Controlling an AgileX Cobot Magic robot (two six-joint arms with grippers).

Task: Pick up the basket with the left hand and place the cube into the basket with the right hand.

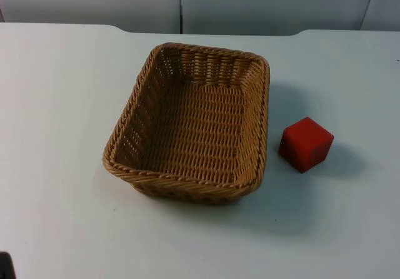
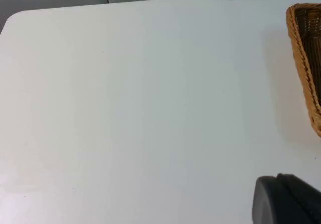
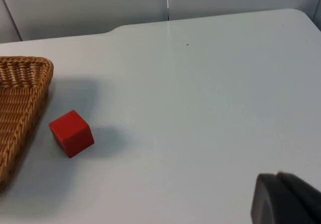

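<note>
Your wicker basket (image 1: 190,126) mid white counter (image 1: 56,104), upright, nothing inside, red cube (image 1: 305,144) just right of it, apart, basket cut off in both wrist views, each pincer shut, one dark fingertip (image 2: 286,200) apiece.

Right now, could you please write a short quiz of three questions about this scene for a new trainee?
1. True or false: the red cube lies inside the wicker basket.
2. What does the basket hold? A) the cube B) nothing C) a gripper
3. Fill in: basket and cube both rest on the white ____.

Key: 1. False, the cube stands on the table beside the basket, apart from it. 2. B. 3. table.
</note>
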